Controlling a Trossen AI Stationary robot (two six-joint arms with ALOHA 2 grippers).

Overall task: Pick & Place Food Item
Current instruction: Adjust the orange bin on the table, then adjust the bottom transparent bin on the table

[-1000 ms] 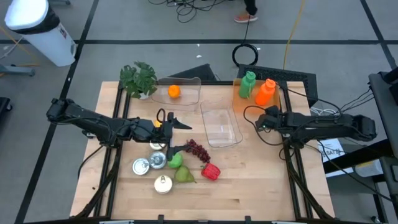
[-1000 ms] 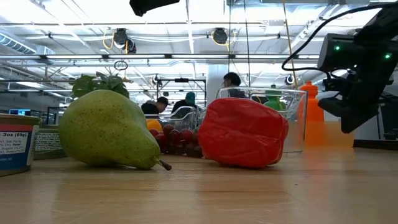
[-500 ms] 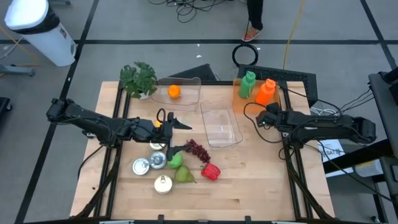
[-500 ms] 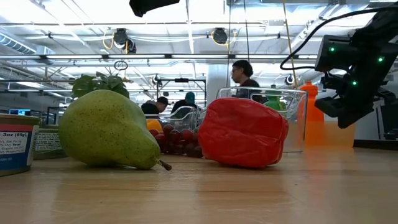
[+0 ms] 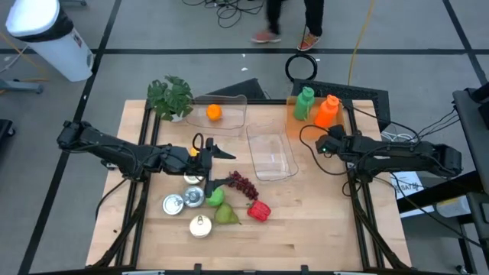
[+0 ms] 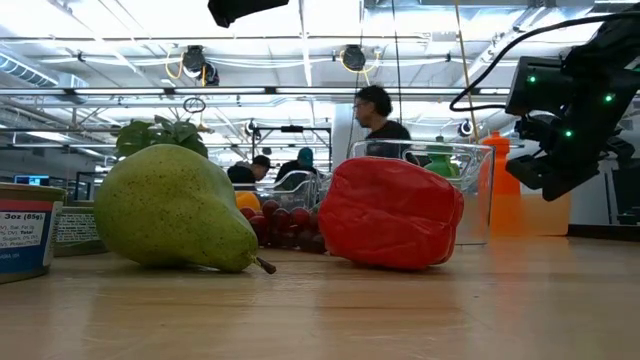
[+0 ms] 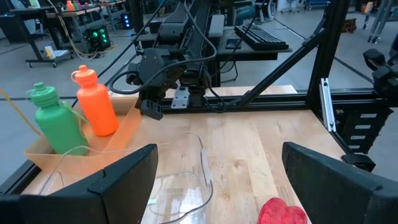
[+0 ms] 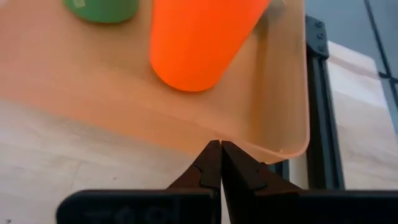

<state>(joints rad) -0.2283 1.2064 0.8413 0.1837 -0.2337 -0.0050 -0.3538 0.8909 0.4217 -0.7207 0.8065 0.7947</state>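
The table [image 5: 306, 229] is showing a pale wood top with a smooth, slightly shining finish, and the clear container [image 5: 272, 156] at about its centre is looking like thin glossy plastic. The pear [image 6: 175, 210] is having a matt, speckled green skin while the red pepper [image 6: 390, 212] at 3 o'clock from it is looking waxy and glossy. The orange bottle [image 7: 96, 102] and the green bottle [image 7: 55, 121] are appearing as smooth plastic, the tins [image 5: 173, 204] are shining like metal, and the right gripper's fingers [image 8: 214, 165] are looking matt black.
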